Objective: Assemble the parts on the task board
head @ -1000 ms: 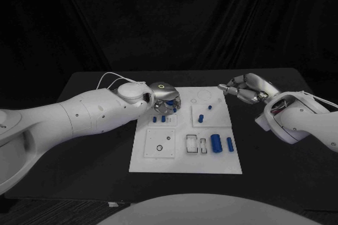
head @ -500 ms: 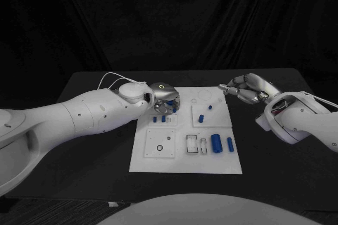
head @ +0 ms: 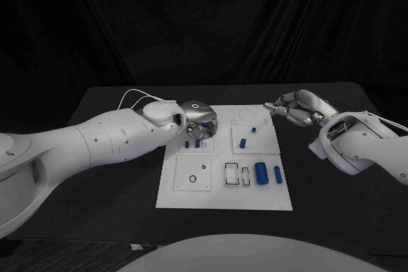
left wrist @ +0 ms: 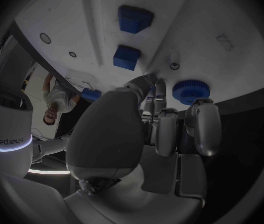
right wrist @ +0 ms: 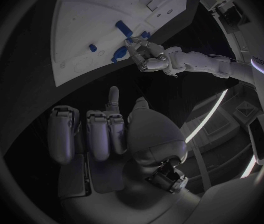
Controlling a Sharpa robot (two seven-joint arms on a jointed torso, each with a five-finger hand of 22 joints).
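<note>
The white task board (head: 225, 192) lies mid-table. My left hand (head: 200, 122) hovers low over its far left corner with the fingers curled down. In the left wrist view the fingertips (left wrist: 201, 109) close around a small blue part beside a blue gear (left wrist: 190, 91) on the board; whether they grip it I cannot tell. Two blue blocks (left wrist: 135, 19) (left wrist: 126, 56) stand just beyond. My right hand (head: 293, 110) hangs over the black table off the board's far right corner, fingers (right wrist: 101, 129) curled in on nothing. Blue cylinders (head: 261, 173) (head: 277, 174) lie near the board's right edge.
Small blue pegs (head: 187, 144) (head: 242, 143) (head: 254, 130) stand in the board's middle plates, and a dark ring (head: 192, 179) lies on the near left plate. Rectangular slots (head: 232, 172) sit beside the cylinders. Black table (head: 111, 183) surrounds the board.
My left hand has edged very slightly toward the board's middle. The right hand and the parts have stayed put.
</note>
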